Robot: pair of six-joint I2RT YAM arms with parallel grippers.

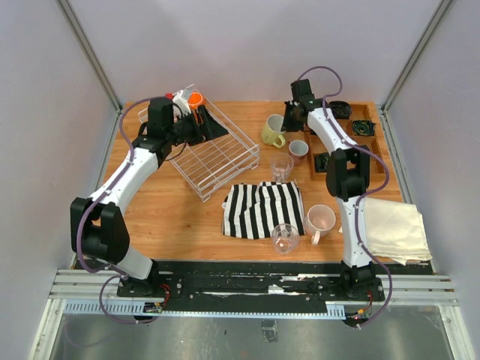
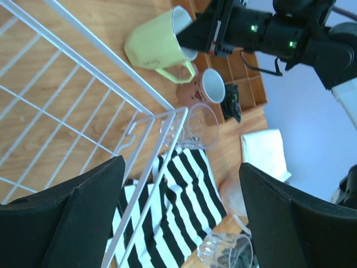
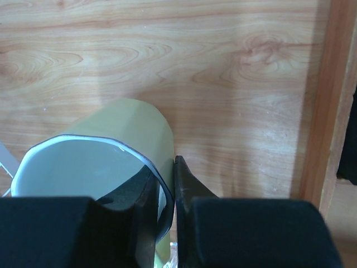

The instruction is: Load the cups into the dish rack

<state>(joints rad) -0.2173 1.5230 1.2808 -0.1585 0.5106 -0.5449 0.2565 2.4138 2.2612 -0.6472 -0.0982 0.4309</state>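
Black fingers of the right gripper fill the foreground of its wrist view, closed on the wall of the yellow-green mug, one finger inside the rim and one outside. From overhead, that mug sits toward the far side of the wooden table, right of the dish rack and outside it (whether it rests on the wood or hangs just above it cannot be told).

Across the table, the left gripper hovers over the white wire rack with its jaws spread wide and nothing between them; its own camera looks down past the rack's corner. An orange mug stands at the rack's far corner.

Other cups lie outside the rack. A dusty-pink mug stands just right of the yellow-green one, beside the wooden tray. One clear tumbler stands at the far edge of a striped cloth, a second tumbler at its near edge. To the cloth's right sits a pale pink mug, with a cream cloth beyond it.
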